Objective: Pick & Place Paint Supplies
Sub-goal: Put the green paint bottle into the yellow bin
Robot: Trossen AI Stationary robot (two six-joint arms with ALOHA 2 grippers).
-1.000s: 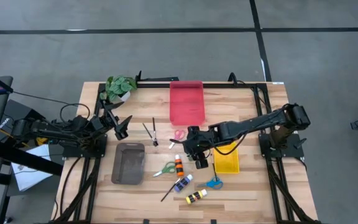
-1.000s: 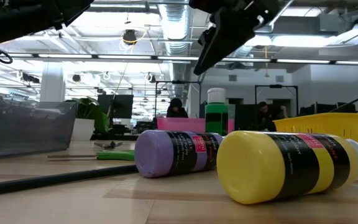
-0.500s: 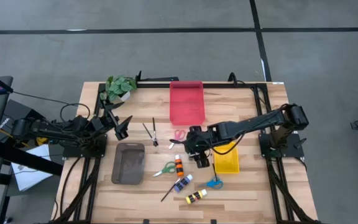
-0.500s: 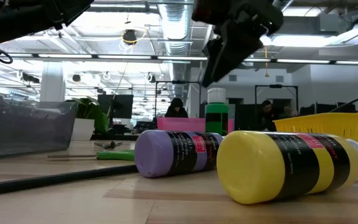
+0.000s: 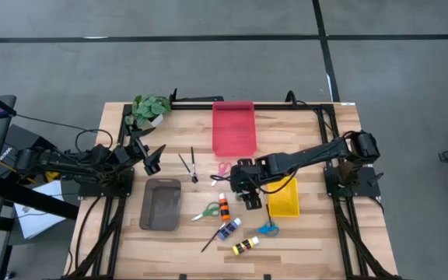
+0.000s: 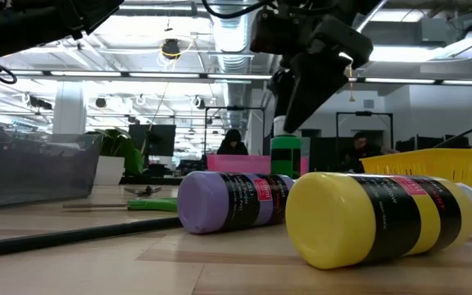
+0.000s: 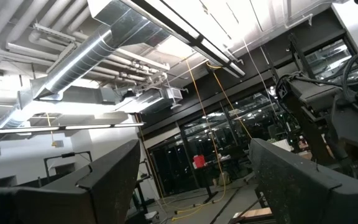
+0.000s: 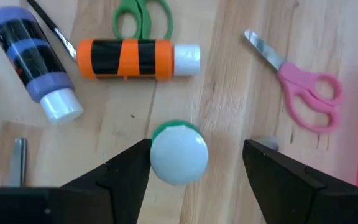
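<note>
The wooden desk (image 5: 317, 233) carries everything, with the two dark arms reaching in from either side. The red tray (image 5: 233, 127) lies at the far middle edge, the grey tray (image 5: 160, 204) toward the left, and the yellow tray (image 5: 283, 201) right of centre, partly under the right arm. A small potted plant (image 5: 151, 108) stands at the far left corner. The left pincer (image 5: 152, 158) waits near the plant, held above the desk, its fingers spread apart with nothing between them. The right pincer (image 8: 194, 163) hangs over the middle of the desk, fingers apart, straddling an upright green paint bottle (image 8: 178, 151) with a white cap, with the cap close against one finger and a gap only on its other side. Just left and in front of it the orange paint bottle (image 8: 135, 58) lies on its side, with the blue paint bottle (image 8: 35, 60) lying near it and the yellow paint bottle (image 5: 245, 246) nearest the front edge. Green-handled scissors (image 5: 207, 211) lie beside the orange bottle, pink-handled scissors (image 8: 303, 91) lie near the red tray, and blue-handled scissors (image 5: 267, 229) lie just in front of the yellow tray. Two thin brushes (image 5: 188, 165) lie between the left pincer and the pink scissors, and a third brush (image 5: 212, 240) lies touching the blue bottle.
</note>
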